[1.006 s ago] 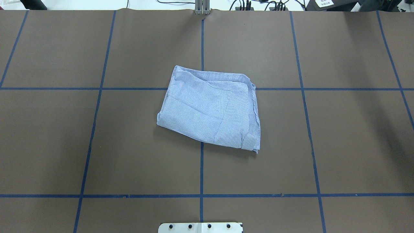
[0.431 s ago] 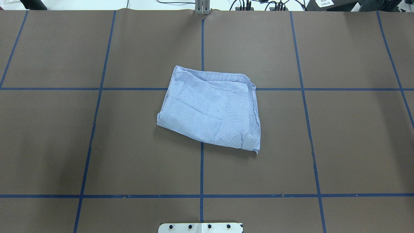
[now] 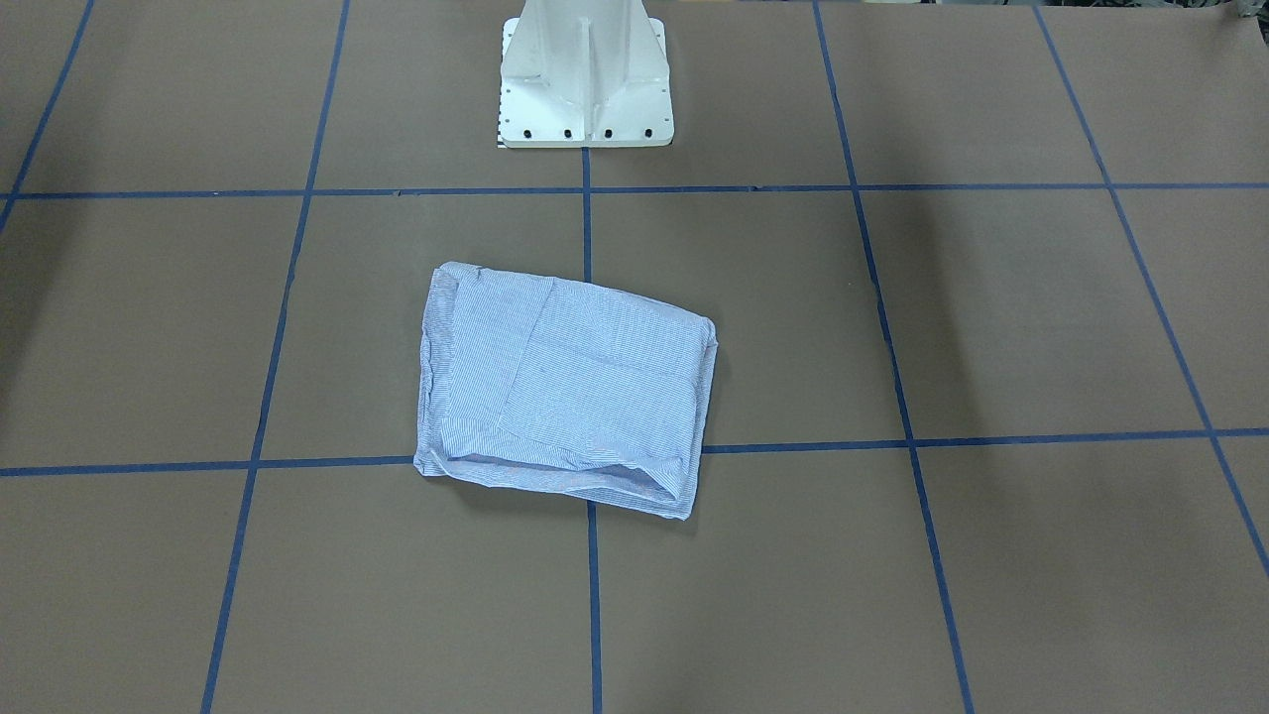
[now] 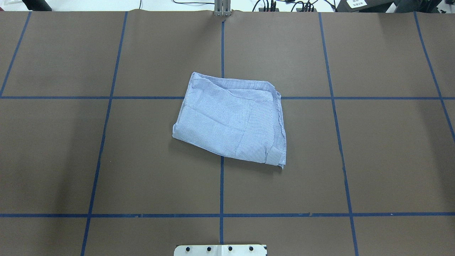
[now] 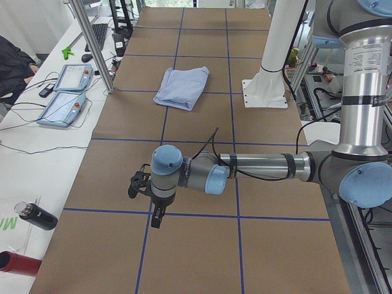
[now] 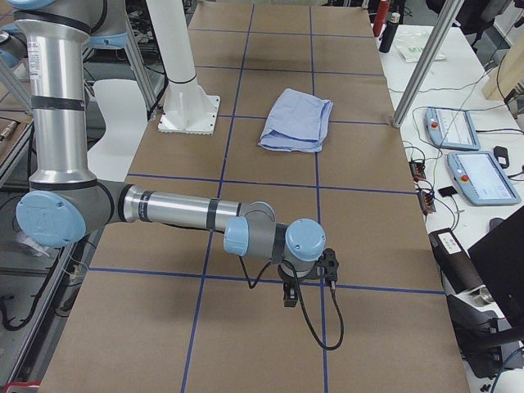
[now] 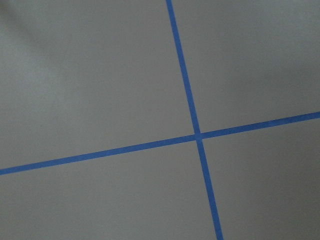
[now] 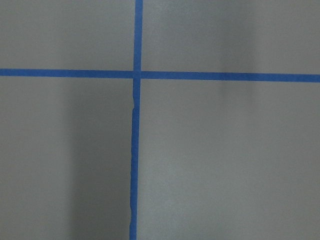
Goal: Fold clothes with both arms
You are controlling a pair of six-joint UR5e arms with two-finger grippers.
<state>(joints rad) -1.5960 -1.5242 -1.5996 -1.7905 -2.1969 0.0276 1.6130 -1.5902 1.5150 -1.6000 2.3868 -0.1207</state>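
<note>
The fingers are wide open on both the left gripper [image 5: 157, 218] and the right gripper [image 6: 290, 298]. Each hangs over a tape crossing [image 7: 197, 135] near opposite tabletop [image 4: 384, 160] ends, well apart from the shirt [image 4: 231, 119], which lies folded at the tabletop's middle

The folded striped shirt [image 4: 231, 119] lies mid-table [image 4: 391, 160], straddling two crossing blue tape lines [image 4: 221, 192].

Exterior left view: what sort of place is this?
Probably a robotics lab test cell: a table papered brown and marked with a blue tape grid, teach pendants on the side bench, and the left arm reaching over the table.
</note>
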